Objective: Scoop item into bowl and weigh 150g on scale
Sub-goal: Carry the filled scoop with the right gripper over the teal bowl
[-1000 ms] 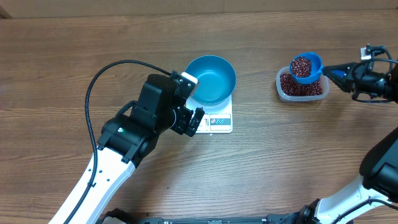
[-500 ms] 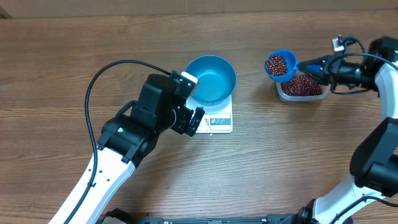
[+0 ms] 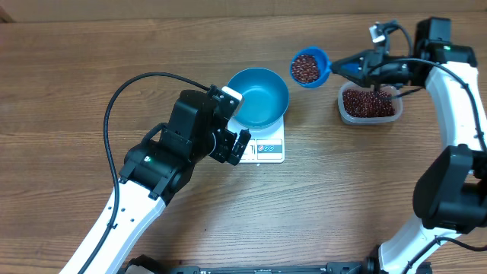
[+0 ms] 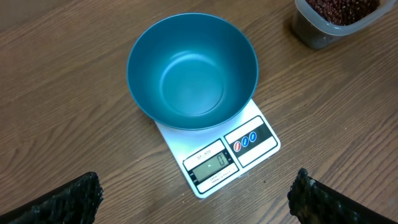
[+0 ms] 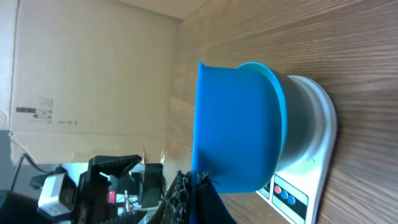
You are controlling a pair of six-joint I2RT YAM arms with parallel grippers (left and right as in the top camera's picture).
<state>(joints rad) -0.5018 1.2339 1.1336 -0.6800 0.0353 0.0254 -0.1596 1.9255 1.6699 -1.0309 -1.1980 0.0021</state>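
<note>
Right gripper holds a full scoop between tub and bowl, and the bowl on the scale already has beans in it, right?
No. The bowl on the scale is empty, as the left wrist view shows. The right gripper does hold a full scoop between tub and bowl.

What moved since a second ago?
The right claw, shut on the scoop of beans, carried it from over the tub toward the bowl. The left claw, bowl, scale and tub stayed put.
</note>
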